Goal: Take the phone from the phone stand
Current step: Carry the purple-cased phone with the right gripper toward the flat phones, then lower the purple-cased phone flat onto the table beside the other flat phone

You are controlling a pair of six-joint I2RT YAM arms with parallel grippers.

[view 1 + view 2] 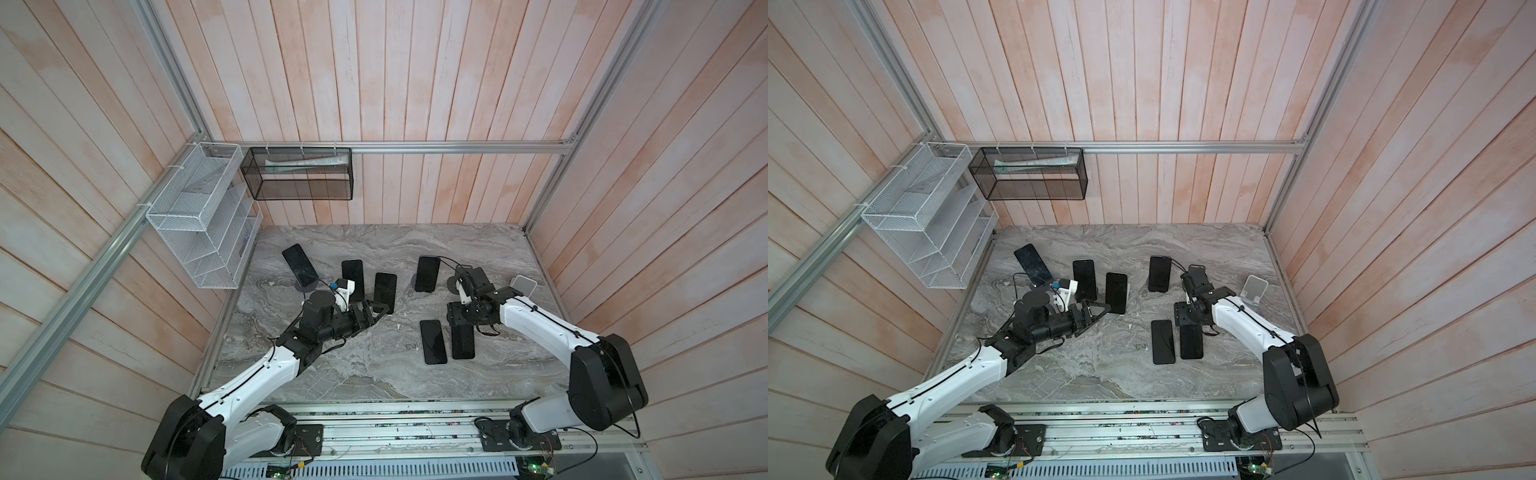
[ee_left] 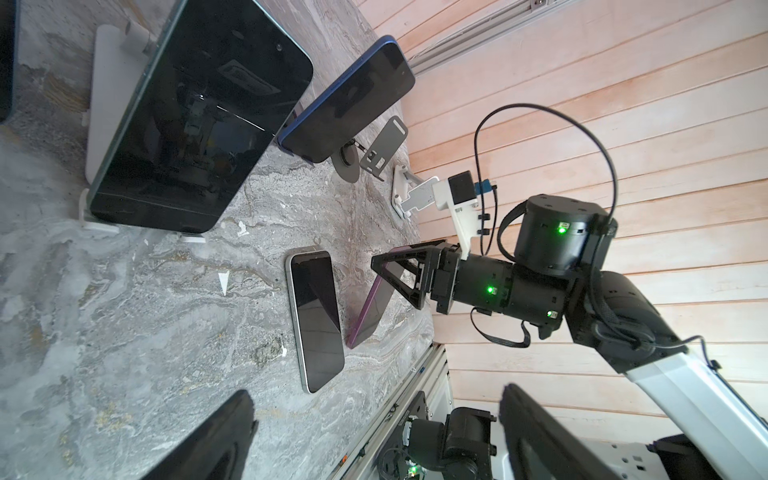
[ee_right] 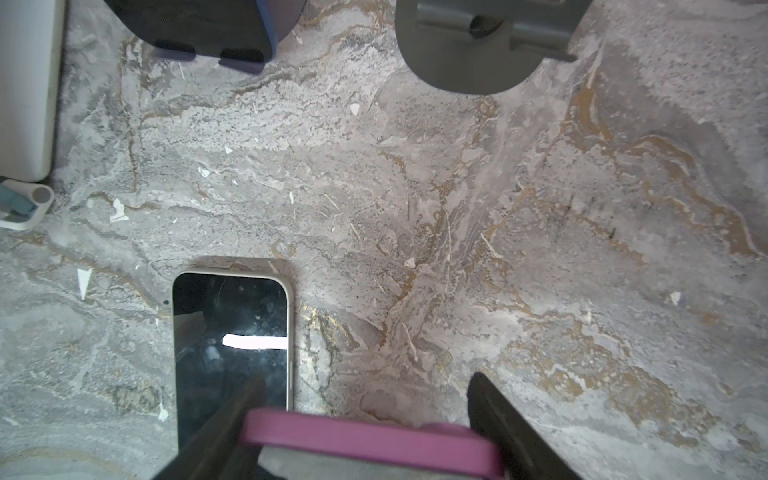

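Purple phone [image 1: 463,347]: long axis 12-to-6 o'clock, screen up.
Right claw [image 3: 369,380]: pinching its width.
Left claw [image 1: 380,311]: wide, empty.
Surface: grey marble tabletop [image 1: 374,374].
Walls: pale planks [image 1: 415,83].

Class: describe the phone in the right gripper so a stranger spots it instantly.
On the marble table, look right. Beside a flat white-rimmed phone, the purple-rimmed phone tilts up between the right gripper's fingers; no other phone is purple.

2 mesh baskets hang from the aluminium frame [image 1: 457,146] at the back-left corner: a white tiered wire rack [image 1: 199,216] and, just beside it, a black basket [image 1: 299,192] holding a pale tube [image 1: 305,162]. Below lies a grey marbled tabletop [image 1: 374,374], with plank walls [image 1: 415,83] around it.
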